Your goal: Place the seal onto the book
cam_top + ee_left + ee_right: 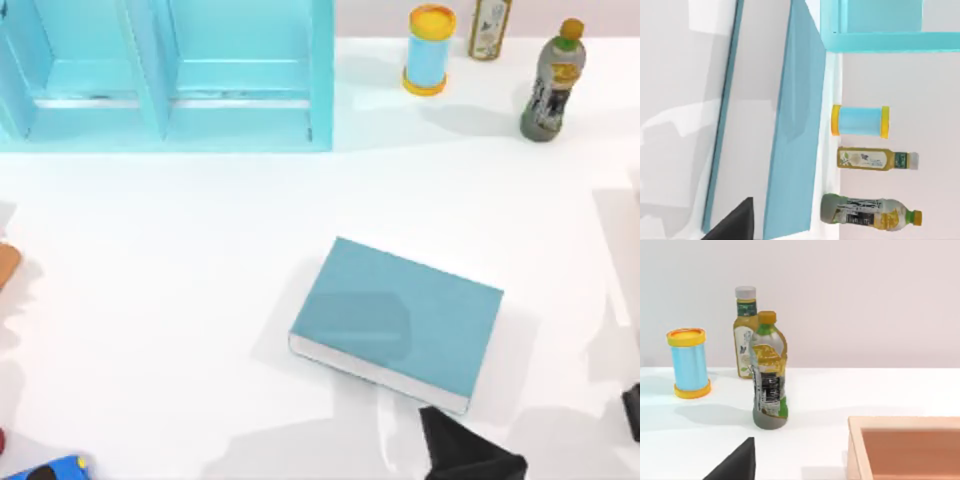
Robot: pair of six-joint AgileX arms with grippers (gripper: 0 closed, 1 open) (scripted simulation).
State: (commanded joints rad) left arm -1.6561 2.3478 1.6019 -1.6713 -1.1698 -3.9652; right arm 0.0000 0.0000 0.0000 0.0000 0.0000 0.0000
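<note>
Can't tell if my left gripper (462,448) is open or holding anything. It hovers just off the near corner of the thick teal-blue hardcover book (398,322), which lies flat mid-table. Can't spot the seal for sure. I'd guess it's light and rigid but tippy: pinch the body, keep it upright. Right gripper (632,412) is parked at the right edge.

Left arm: a dark part of the left gripper (468,452) shows at the near edge of the top view, centre-right. Right arm: a dark part of the right gripper (632,412) sits at the right edge, low. Finger state undetermined for both.
</note>
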